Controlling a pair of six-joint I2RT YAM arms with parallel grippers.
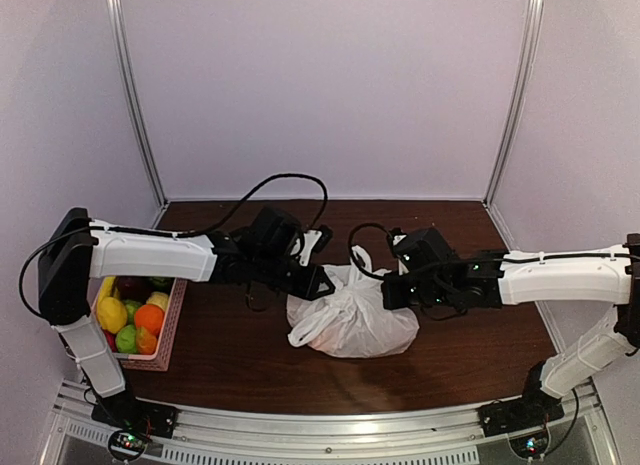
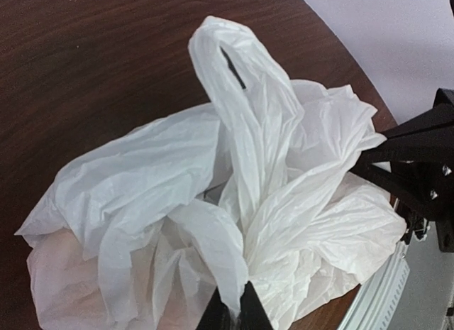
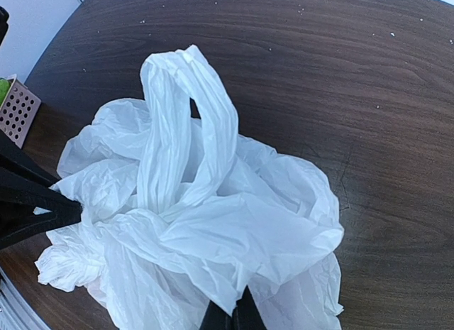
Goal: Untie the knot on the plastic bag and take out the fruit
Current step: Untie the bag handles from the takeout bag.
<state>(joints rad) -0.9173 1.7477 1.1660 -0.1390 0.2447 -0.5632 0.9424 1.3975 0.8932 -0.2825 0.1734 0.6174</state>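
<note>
Plastic bag (image 1: 350, 320) sits mid-bench (image 1: 230, 360), bunched closed. Left end effector (image 2: 232, 310) is clenched on a fold at the bag's 10 o'clock. Right end effector (image 3: 230, 314) is clenched on another fold at 2 o'clock. Opposed holds, probably to pull the tie apart. Wrist views show a handle loop (image 3: 186, 110) standing upright. The top view shows the pink basket (image 1: 172, 330) at 9 o'clock.

bench (image 1: 230, 347) middle filled by plastic bag (image 1: 352, 323), its sides closed off by left hand (image 1: 325, 283) and right hand (image 1: 390, 290), open room behind, left edge taken by basket (image 1: 172, 330)
</note>
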